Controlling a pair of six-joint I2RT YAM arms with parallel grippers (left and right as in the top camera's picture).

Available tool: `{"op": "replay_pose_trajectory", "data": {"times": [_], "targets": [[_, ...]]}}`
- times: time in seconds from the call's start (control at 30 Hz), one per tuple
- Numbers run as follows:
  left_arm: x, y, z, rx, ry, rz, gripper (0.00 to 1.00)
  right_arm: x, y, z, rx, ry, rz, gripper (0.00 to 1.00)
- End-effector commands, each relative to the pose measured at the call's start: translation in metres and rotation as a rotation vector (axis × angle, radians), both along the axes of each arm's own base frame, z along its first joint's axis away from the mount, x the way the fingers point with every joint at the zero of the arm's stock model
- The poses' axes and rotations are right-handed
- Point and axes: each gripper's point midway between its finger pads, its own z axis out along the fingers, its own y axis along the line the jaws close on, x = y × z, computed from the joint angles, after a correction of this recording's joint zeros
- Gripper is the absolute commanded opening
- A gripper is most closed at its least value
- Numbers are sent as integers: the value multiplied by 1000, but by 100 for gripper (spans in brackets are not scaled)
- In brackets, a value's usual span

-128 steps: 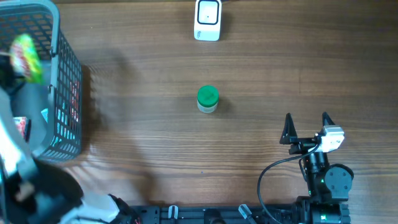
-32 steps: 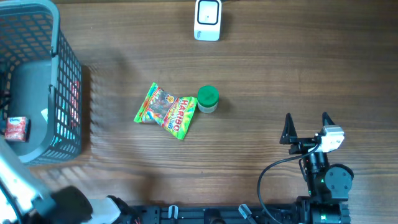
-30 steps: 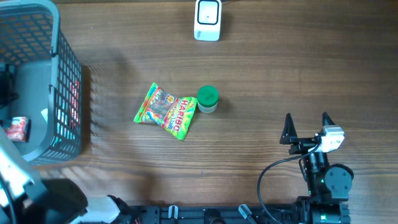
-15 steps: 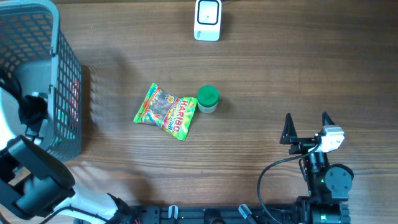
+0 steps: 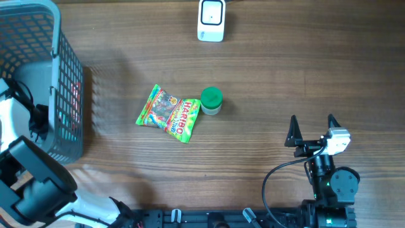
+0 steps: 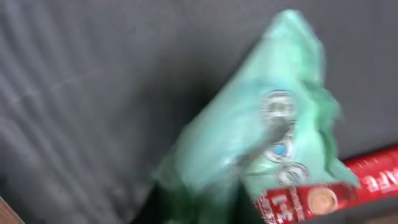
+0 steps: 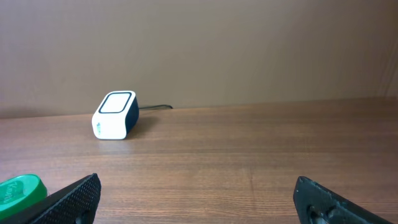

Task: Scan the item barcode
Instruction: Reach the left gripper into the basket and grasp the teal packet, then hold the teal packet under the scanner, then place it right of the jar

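My left arm (image 5: 25, 130) reaches down into the grey basket (image 5: 66, 76) at the table's left edge. In the blurred left wrist view, a green packet (image 6: 249, 143) fills the frame and my left gripper (image 6: 202, 210) is shut on its lower end. A red packet (image 6: 323, 196) lies just beside it on the dark basket floor. The white barcode scanner (image 5: 211, 20) stands at the far middle of the table, and shows as the scanner (image 7: 114, 116) in the right wrist view. My right gripper (image 5: 312, 130) rests open near the front right, nothing between its fingers.
A colourful candy bag (image 5: 168, 113) lies at mid-table, touching a small jar with a green lid (image 5: 211, 101). The jar's lid (image 7: 22, 190) shows at the lower left of the right wrist view. The basket's mesh wall rises between my left arm and the table.
My left arm has dropped deeper into the basket, covering the red packet seen from overhead, and its gripper is shut again. The right arm has not moved.
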Motion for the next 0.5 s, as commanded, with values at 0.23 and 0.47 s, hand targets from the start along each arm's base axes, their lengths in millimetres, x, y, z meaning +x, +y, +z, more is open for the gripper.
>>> {"op": "replay_pose_trajectory", "data": {"times": [0.23, 0.47], "targets": [[32, 27, 142, 102, -125, 25, 4, -1, 4, 2, -11, -9, 20, 100], [10, -1, 326, 259, -434, 61, 4, -1, 4, 2, -10, -9, 20, 100]]}}
